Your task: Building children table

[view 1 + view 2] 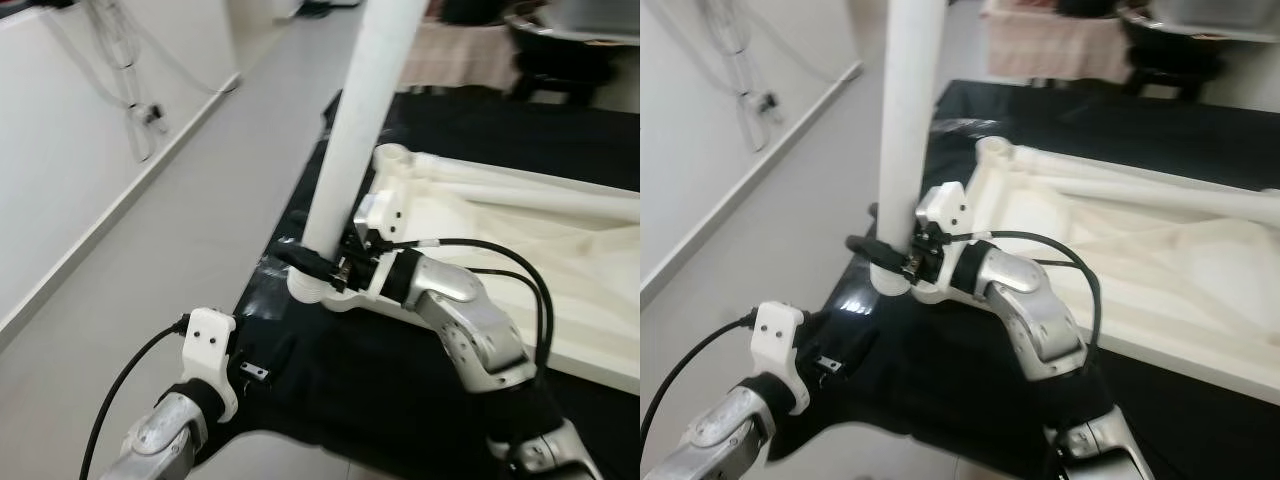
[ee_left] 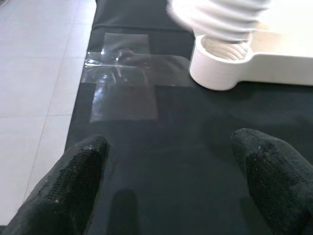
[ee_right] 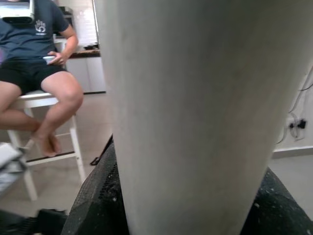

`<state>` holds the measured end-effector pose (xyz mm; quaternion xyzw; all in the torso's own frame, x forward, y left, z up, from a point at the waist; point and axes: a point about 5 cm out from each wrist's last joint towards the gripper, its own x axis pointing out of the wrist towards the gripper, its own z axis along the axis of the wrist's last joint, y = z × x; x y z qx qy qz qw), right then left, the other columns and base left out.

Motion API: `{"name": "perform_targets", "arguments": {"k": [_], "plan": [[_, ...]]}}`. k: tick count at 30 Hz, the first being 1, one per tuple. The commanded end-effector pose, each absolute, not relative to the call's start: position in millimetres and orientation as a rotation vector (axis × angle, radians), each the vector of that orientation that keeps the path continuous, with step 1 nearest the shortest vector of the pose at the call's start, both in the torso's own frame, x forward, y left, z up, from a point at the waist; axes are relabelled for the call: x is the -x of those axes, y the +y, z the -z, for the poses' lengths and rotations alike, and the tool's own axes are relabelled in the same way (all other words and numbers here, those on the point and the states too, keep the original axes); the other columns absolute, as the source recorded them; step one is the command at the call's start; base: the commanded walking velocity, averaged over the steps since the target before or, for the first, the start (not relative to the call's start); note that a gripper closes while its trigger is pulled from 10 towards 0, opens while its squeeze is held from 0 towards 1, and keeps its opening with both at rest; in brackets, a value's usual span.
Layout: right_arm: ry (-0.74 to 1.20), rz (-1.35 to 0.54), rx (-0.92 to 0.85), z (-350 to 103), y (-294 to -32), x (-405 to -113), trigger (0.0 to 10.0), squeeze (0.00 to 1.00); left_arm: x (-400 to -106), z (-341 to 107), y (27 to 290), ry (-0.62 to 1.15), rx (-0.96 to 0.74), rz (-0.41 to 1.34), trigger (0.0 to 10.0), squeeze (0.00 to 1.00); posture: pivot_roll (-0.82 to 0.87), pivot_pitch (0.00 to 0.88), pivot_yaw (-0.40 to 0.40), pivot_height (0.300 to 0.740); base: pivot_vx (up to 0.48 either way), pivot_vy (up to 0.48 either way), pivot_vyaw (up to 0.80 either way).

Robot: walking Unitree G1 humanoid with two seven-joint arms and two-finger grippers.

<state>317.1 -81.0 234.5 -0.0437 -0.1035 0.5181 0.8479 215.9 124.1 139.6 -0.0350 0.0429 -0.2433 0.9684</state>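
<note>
- The white table leg stood nearly upright, leaning a little, with its lower end at the round socket on the corner of the white tabletop, which lay upside down on a black mat spread over a table.
- The right gripper had its fingers closed around the leg just above the socket; in the right wrist view the leg stood tight between the two black fingers.
- The left gripper hung low by the mat's near edge, fingers spread apart and holding nothing, well short of the socket.
- My guess was that the leg was being seated or screwed into the socket. In the left wrist view the threaded end looked blurred and not fully down.
- The main risk, as I judged it, was the lean: if the threads met the socket crooked they could bind or cross. Nothing held the tabletop, so turning the leg might drag it across the mat.
- A grip so low on a long leg could also let the top sway and slip in the fingers.
- Clear tape patched the mat just beside the socket, near the mat's left edge.
- Cables hung on the wall to the left, well apart from the work.
- A person sat on a white stool across the room, clear of the arms.
</note>
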Motion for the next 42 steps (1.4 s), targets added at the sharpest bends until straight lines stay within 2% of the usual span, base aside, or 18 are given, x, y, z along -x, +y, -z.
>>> {"name": "perform_targets", "arguments": {"k": [1,9,15,20,25,29,42], "plan": [[-0.216,-1.046,0.097,-234.1,-90.4,-325.7,10.0,0.00,-210.9,-140.2,120.6,0.088,0.037,0.529,10.0,0.00,0.02,0.226,0.024,0.740,0.000,0.000,0.00],[-0.196,-1.043,-0.004,-239.6,-109.2,-345.0,10.0,0.00,-205.3,-144.7,112.7,0.046,-0.107,0.637,10.0,0.00,0.03,0.255,0.031,0.740,0.000,0.000,0.00],[-0.196,-1.208,-0.075,-254.4,-129.8,-344.2,10.0,0.00,-202.2,-150.6,113.8,0.025,-0.155,0.672,10.0,0.00,0.04,0.299,0.045,0.740,0.000,0.000,0.00],[-0.195,-1.282,-0.080,-260.7,-136.3,-341.4,10.0,0.00,-199.2,-152.0,113.2,0.023,-0.154,0.694,10.0,0.00,0.04,0.310,0.049,0.740,0.000,0.000,0.00],[-0.147,-1.289,0.008,-251.8,-139.9,-344.7,10.0,0.00,-195.7,-152.3,111.8,0.017,-0.165,0.717,10.0,0.00,0.05,0.324,0.054,0.740,0.000,0.000,0.00],[-0.087,-1.191,0.142,-237.7,-136.3,-357.6,10.0,0.00,-194.0,-152.8,111.6,0.006,-0.168,0.725,10.0,0.00,0.06,0.333,0.053,0.740,0.000,0.000,0.00],[-0.062,-1.237,0.158,-244.9,-150.0,-358.5,10.0,0.00,-192.7,-153.8,110.8,0.003,-0.165,0.730,10.0,0.00,0.06,0.344,0.049,0.740,0.000,0.000,0.00]]}}
